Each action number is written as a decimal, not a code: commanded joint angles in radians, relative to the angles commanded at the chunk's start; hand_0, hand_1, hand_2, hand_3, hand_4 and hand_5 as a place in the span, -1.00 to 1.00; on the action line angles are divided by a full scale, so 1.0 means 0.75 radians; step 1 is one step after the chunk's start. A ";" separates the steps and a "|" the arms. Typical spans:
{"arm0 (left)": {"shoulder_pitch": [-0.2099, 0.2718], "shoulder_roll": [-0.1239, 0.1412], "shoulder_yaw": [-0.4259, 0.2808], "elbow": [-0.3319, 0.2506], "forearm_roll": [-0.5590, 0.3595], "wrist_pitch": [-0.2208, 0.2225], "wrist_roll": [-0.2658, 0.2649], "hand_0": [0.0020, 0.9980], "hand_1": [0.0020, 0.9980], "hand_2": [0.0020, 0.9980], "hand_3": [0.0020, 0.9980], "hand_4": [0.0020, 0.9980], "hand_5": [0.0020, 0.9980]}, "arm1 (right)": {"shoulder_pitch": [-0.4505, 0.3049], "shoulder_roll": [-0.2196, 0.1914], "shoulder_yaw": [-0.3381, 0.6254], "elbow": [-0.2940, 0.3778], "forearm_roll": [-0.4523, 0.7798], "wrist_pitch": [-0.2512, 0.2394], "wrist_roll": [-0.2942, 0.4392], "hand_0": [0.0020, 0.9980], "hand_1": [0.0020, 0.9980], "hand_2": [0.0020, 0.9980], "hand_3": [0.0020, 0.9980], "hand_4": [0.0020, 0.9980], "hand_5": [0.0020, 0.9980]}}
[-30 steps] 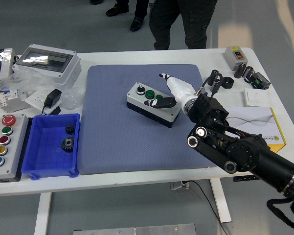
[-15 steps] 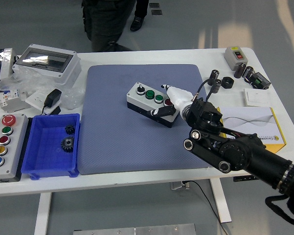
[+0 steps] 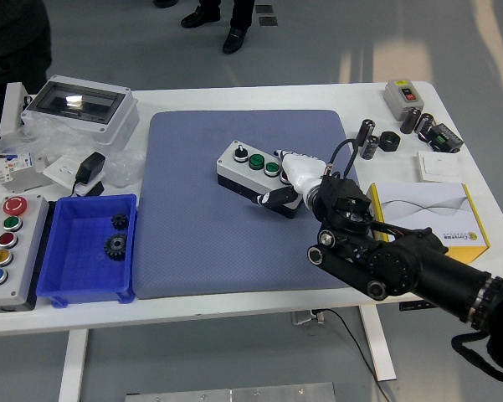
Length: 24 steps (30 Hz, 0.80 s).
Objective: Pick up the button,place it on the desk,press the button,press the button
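Where right hand [image 3: 291, 177] rests: one button box [image 3: 259, 177].

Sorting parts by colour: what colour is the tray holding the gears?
Blue. The tray shows clearly in the head view, left of the mat, with two dark gears inside.

The button box [image 3: 258, 178] is a grey-topped, dark-based oblong lying flat on the blue mat [image 3: 201, 243], right of the mat's middle, turned so its right end sits nearer. Its top shows a black-and-white knob at the left, then two green buttons.
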<state>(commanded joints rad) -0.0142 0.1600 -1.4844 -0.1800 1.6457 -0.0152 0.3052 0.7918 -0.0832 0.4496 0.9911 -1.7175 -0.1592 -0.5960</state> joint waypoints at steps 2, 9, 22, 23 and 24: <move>0.000 0.000 0.001 0.000 -0.001 0.000 0.000 0.24 0.10 0.01 0.16 -0.02 -0.61 | 0.001 0.001 -0.012 -0.004 0.008 -0.008 0.002 0.99 0.99 1.00 1.00 1.00 0.06; -0.002 -0.001 0.000 0.000 0.002 0.000 0.000 0.24 0.10 0.01 0.16 -0.02 -0.61 | 0.002 0.003 -0.040 -0.022 0.019 -0.046 0.013 0.56 0.72 0.90 1.00 1.00 0.06; -0.002 -0.003 0.000 0.000 0.004 0.002 -0.007 0.24 0.10 0.01 0.16 -0.02 -0.61 | -0.001 0.008 -0.090 -0.061 -0.006 -0.125 0.013 -0.12 0.39 0.59 1.00 0.79 -0.31; -0.002 -0.003 0.000 0.000 0.004 0.002 -0.008 0.24 0.10 0.01 0.16 -0.02 -0.61 | -0.001 0.008 -0.095 -0.064 -0.009 -0.130 0.011 -0.12 0.39 0.59 1.00 0.79 -0.31; -0.002 -0.003 0.000 0.000 0.003 0.002 -0.009 0.24 0.10 0.01 0.16 -0.02 -0.60 | -0.001 0.009 -0.099 -0.066 -0.011 -0.133 0.010 -0.40 0.16 0.36 1.00 0.11 -0.85</move>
<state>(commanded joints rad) -0.0156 0.1577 -1.4843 -0.1800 1.6481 -0.0137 0.2988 0.7911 -0.0766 0.3752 0.9417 -1.7258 -0.2592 -0.5882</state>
